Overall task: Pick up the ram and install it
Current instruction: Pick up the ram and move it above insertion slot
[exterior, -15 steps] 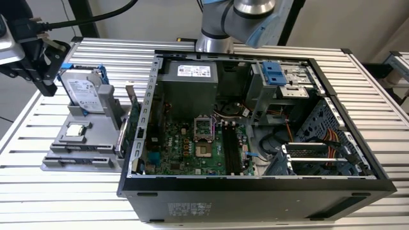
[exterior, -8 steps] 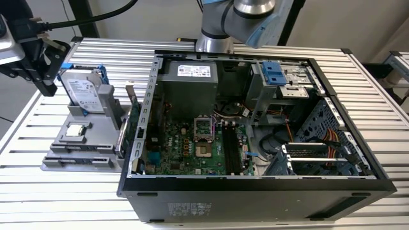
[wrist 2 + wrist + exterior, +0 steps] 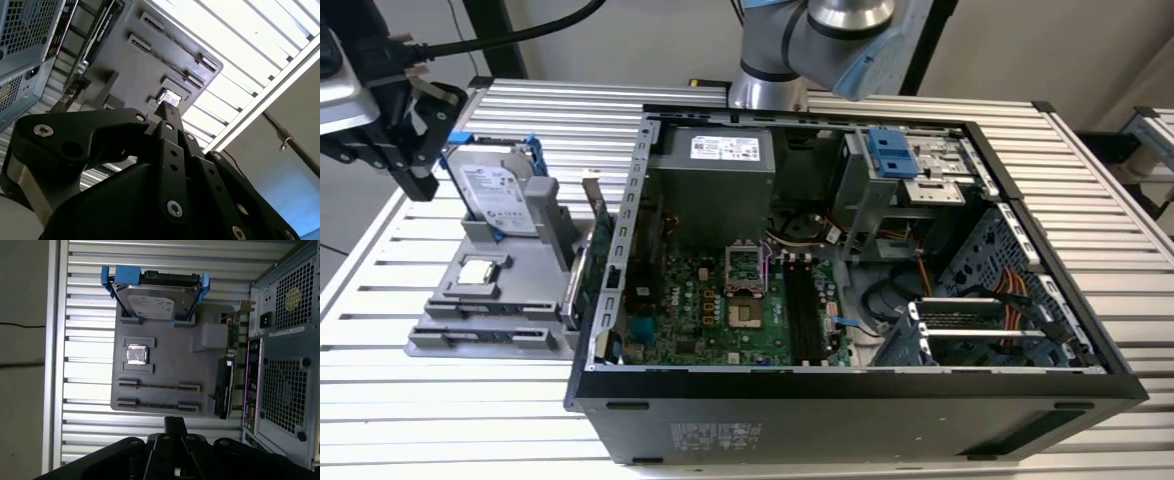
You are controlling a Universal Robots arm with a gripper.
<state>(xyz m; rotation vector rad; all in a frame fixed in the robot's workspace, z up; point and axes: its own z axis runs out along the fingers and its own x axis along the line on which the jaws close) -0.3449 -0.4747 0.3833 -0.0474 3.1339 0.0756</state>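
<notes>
Two ram sticks stand on edge in the slots of the grey holder tray (image 3: pixel 165 360); they show as thin dark strips, one (image 3: pixel 159 386) beside the other (image 3: pixel 156 403). In the exterior view those slots (image 3: pixel 491 327) run along the tray's near edge, at that view's left. My gripper (image 3: pixel 175 423) hovers above the table beside the tray, apart from the ram, fingers shut together and holding nothing. In the exterior view the gripper (image 3: pixel 419 180) hangs at the far left, above and behind the tray. Its black fingers (image 3: pixel 167 112) meet at one tip in the second wrist view.
The open computer case (image 3: pixel 607 300), with its motherboard (image 3: pixel 720 300), lies at the exterior view's right of the tray. The tray also carries a hard drive (image 3: pixel 155 300) in a blue bracket, a square silver chip (image 3: pixel 136 354) and a card on edge (image 3: pixel 225 390). The table is ribbed metal (image 3: pixel 467 420).
</notes>
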